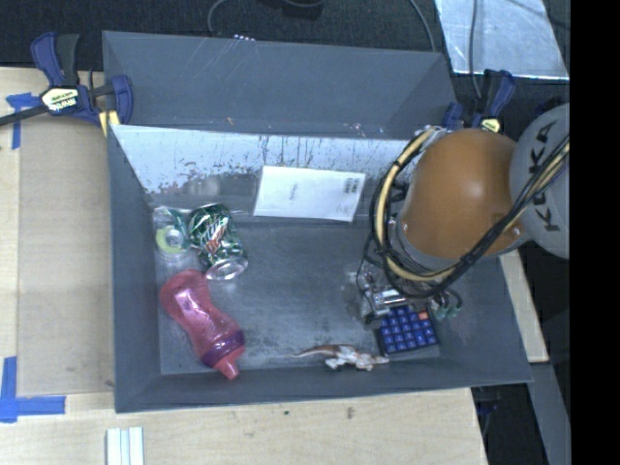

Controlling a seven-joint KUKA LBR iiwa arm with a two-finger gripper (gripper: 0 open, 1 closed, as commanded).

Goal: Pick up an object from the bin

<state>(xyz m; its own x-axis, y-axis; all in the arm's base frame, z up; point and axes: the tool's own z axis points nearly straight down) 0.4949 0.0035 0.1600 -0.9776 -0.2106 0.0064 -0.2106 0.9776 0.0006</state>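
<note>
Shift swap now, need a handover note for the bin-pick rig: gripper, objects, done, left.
Gripper: low in the right front part of the bin, beside the blue keypad-like block. Open or shut cannot be told.
Things: pink bottle front left, crushed green can behind it, white card against the back wall, small brownish toy at the front.
Done: arm is down in the bin.
Left: nothing lifted yet, so grasp and raise one object.

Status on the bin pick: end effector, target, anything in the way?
End effector down at bin's right side, at top-left edge of a blue gridded block. Block on bin floor. Toy lizard just left of it; green can, pink bottle far left.
</note>
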